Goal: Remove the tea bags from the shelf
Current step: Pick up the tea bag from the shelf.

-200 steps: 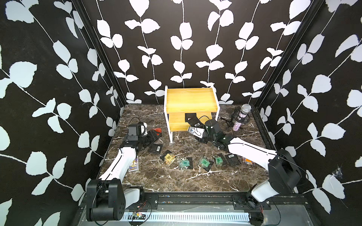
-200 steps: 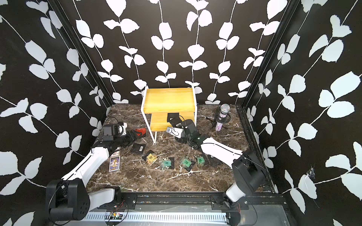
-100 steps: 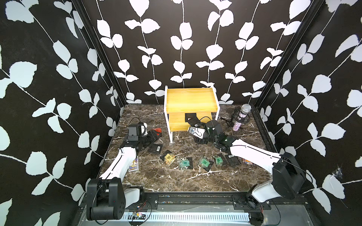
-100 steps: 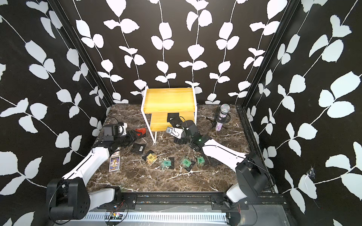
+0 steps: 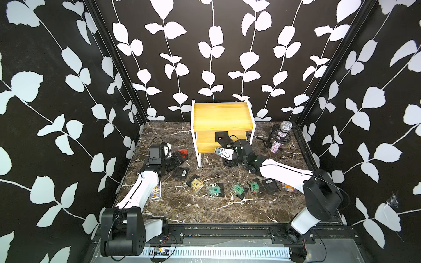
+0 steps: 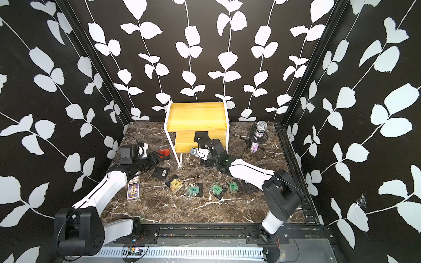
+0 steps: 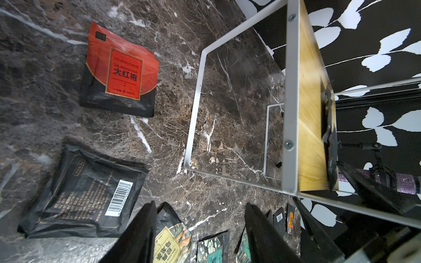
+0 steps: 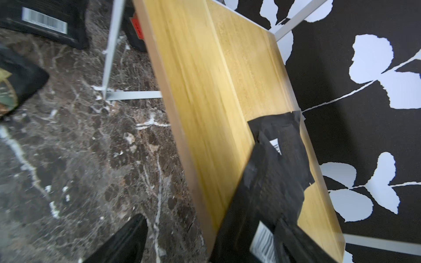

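On the shelf (image 5: pixel 222 115), in both top views: top board bare, two overlapping black bags (image 5: pixel 221 136) on the lower board, the rest (image 5: pixel 215 190) down on the table (image 5: pixel 227 206). Right gripper (image 5: pixel 224 143) at those two; left gripper (image 5: pixel 181 157) raised near a red bag (image 5: pixel 182 151), well apart from the shelf bags.

In the left wrist view: left gripper (image 7: pixel 199 207) spread, nothing between. Small hazard only: nudging the barcode bag (image 7: pixel 86 200) nearby.

In the right wrist view: right gripper (image 8: pixel 209 220) wide apart, clamped on nothing, one finger (image 8: pixel 127 239) out over the table, the other over the nearer bag (image 8: pixel 262 200). Likely snags: closing on the board's edge instead of foil; pinching both bags and dropping one; shoving them off the rear; tipping the shelf.
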Controlling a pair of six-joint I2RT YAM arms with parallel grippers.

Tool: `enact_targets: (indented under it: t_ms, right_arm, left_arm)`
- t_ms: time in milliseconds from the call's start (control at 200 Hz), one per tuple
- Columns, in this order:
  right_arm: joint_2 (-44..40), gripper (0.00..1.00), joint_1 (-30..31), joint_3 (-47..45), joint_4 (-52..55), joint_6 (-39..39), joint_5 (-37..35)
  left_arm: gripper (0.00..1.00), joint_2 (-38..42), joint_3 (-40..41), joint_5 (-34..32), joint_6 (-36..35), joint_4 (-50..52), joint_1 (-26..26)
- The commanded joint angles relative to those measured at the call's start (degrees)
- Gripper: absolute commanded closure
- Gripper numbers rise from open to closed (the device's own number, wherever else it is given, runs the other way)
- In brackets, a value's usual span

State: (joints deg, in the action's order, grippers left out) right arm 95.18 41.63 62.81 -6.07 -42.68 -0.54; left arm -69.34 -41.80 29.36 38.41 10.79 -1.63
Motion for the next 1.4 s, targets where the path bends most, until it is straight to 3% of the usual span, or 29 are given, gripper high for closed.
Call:
enact_targets:
  t_ms: [0,345,925,1395]
  right_arm:
    - [0.82,0.19,0.23,3.01,-1.86,0.15,-0.88]
    - [-0.86,0.58,0.29,-0.14,0.77,1.78,-0.48]
    - [-6.85,1.00,0.29,-2.30,4.01,3.21,-0.60]
    - [-18.46,1.00,0.82,-3.78,10.71,8.23,0.24]
  left_arm:
    - [0.44,0.59,0.76,0.21,-0.43,-0.08,-0.22]
    - [0.44,-1.28,0.32,0.43,-0.32,-1.26,-0.20]
    - [0.44,-3.01,-1.17,1.02,0.07,-1.63,-0.18]
    - [0.44,0.87,-1.64,0.87,1.32,-0.68,-0.28]
